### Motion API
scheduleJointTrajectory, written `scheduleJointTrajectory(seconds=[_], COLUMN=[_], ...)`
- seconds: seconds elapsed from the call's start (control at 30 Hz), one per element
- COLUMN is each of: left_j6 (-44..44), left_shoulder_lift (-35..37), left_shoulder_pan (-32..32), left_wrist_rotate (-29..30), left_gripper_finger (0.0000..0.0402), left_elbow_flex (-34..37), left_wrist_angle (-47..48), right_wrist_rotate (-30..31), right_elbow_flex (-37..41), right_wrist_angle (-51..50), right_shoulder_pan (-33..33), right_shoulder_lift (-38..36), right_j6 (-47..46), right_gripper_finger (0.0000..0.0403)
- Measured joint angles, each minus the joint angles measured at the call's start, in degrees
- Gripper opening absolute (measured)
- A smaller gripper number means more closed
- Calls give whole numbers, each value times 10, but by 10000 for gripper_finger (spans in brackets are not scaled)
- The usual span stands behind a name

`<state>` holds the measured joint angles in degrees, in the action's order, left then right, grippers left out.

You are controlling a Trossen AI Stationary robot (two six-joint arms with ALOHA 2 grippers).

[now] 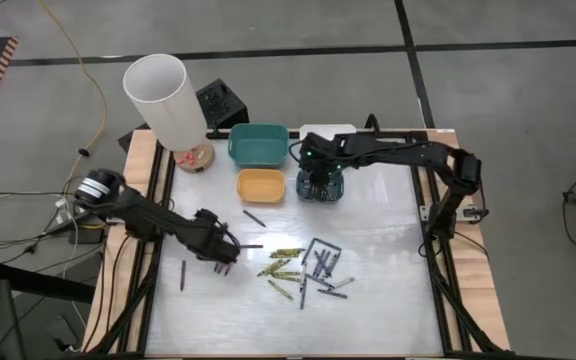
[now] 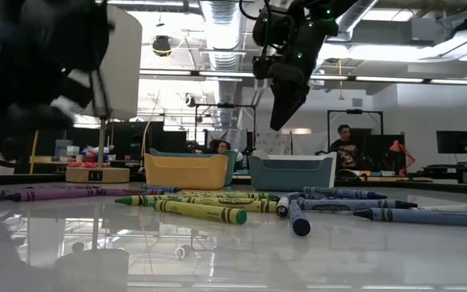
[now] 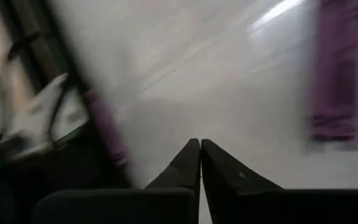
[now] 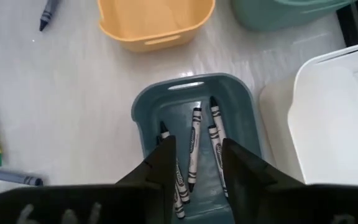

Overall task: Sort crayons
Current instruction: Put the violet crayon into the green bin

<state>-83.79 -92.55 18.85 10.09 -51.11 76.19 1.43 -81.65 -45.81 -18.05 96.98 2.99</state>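
Observation:
Loose crayons (image 1: 303, 265) lie flat in a heap at the table's middle: yellow-green, blue and grey ones. A purple crayon (image 1: 181, 275) lies apart near the left edge, and a dark one (image 1: 254, 217) lies nearer the bins. My left gripper (image 1: 224, 262) hangs over the table between the purple crayon and the heap. Its fingers (image 3: 199, 146) are shut with nothing between them, and the view is blurred. My right gripper (image 4: 194, 146) stands open above the blue-grey bin (image 4: 142, 102), in which several crayons (image 4: 194, 140) lie.
A yellow bin (image 1: 261, 185), a teal bin (image 1: 258, 143) and a white bin (image 1: 328, 132) stand at the back beside the blue-grey one. A white cylinder (image 1: 163, 95) on a wooden base stands at the back left. People sit in the room behind (image 2: 347, 146).

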Motion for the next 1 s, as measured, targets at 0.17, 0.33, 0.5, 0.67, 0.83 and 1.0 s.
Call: scheduleJointTrajectory(seconds=[0.17, 0.33, 0.5, 0.67, 0.83, 1.0], left_j6=[-27, -70, -122, -175, -347, -504], left_shoulder_lift=[-59, -80, -79, -79, -79, -79], left_shoulder_pan=[3, 10, 11, 12, 29, 71], left_wrist_rotate=[-17, -18, -21, -34, -32, -47], left_gripper_finger=[0, 0, 0, 0, 0, 0], left_elbow_flex=[-1, 0, 21, 53, 68, 68], left_wrist_angle=[53, 64, 71, 44, 8, 5], right_wrist_rotate=[0, 0, 0, 0, 0, 0], right_elbow_flex=[0, 0, 0, 0, 0, 0], right_wrist_angle=[-5, -4, -4, -4, -4, -4], right_shoulder_pan=[7, 16, 24, 28, 31, 31], right_shoulder_lift=[0, 0, 0, 0, 0, 0], right_j6=[-1, -1, -1, -1, -4, -4], right_gripper_finger=[122, 122, 122, 122, 122, 122])
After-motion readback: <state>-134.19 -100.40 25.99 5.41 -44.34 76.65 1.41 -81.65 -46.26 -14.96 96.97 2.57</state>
